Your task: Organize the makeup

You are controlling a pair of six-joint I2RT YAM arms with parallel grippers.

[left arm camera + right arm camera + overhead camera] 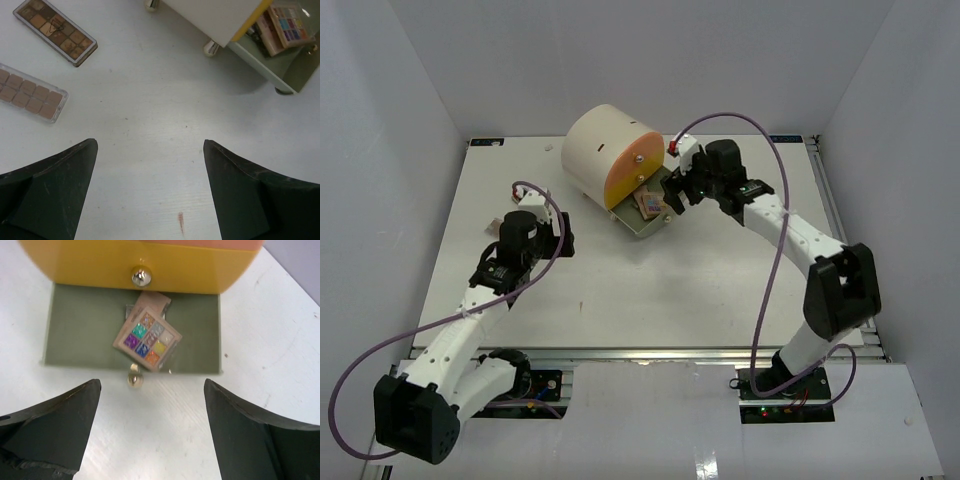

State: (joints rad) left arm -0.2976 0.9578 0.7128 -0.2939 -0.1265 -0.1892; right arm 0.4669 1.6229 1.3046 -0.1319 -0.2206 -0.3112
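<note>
Top view: the cream drawer unit (605, 150) sits at the far side of the worktop (650, 290). Its green drawer (642, 215) stands open, half hidden by the right claw (672, 195).

Left wrist: the left claw (150, 190) is spread wide and empty above bare worktop. Ahead lie a brown eyeshadow palette (55, 31) and a pinkish-tan palette (30, 93), which is cut off at the frame edge.

Right wrist: the right claw is wide and empty. A square colour palette (147, 338) lies in the drawer, covering a tan case.

L hand (150, 143) open; R hand (152, 382) open, empty.
</note>
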